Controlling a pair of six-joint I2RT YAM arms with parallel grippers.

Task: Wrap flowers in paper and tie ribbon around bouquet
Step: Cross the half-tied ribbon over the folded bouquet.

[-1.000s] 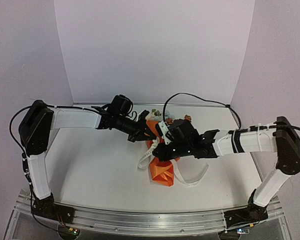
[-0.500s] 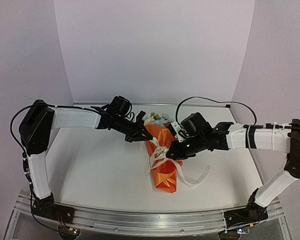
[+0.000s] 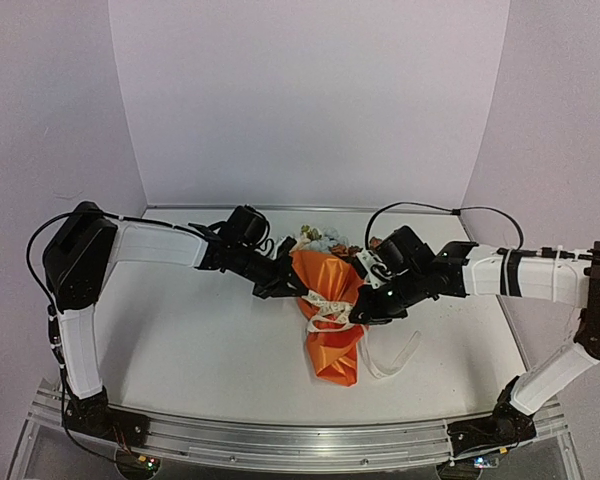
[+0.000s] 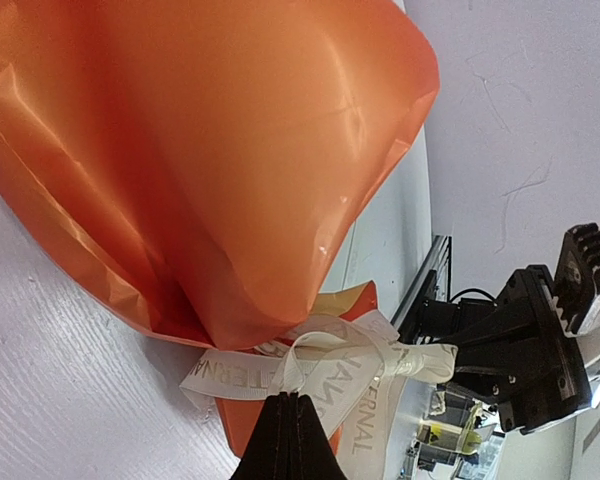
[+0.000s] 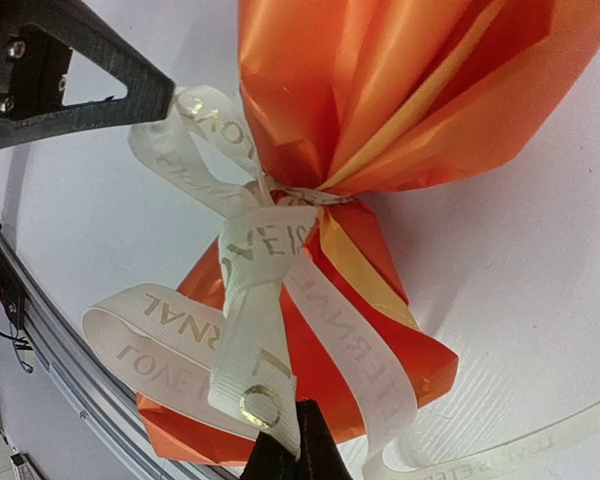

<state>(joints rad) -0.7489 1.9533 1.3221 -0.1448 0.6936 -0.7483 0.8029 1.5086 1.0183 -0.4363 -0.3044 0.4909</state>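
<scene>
scene: I've got one bouquet (image 3: 332, 340) lying on the white table (image 3: 180, 340), about mid-table between the two arms.
bouquet lie: wide end toward the back edge, narrow crumpled end toward the near edge.
flowers (image 3: 318, 240): pale blooms poke out of the wide end; too small for me to sort colours from above.
paper (image 4: 210, 150): glossy orange outside, a yellow strip showing at one fold; pinched in at a waist, flaring on both sides of it.
ribbon (image 5: 255, 260): cream with gold lettering, wound round the waist and crossed in a knot there. One loop lies on the narrow part, and a loose tail curls on the table right of the narrow end.
left gripper (image 4: 292, 400): fingers pressed together, no gap I can see, pinching a ribbon strand just beside the knot on the bouquet's left side.
right gripper (image 5: 296, 425): fingers also closed tight, nipping a ribbon strand below the knot, at the bouquet's right side.
strands: both run from the knot straight to the grippers; whether they're taut I can't tell.
contact: neither gripper touches the blooms, only ribbon.
</scene>
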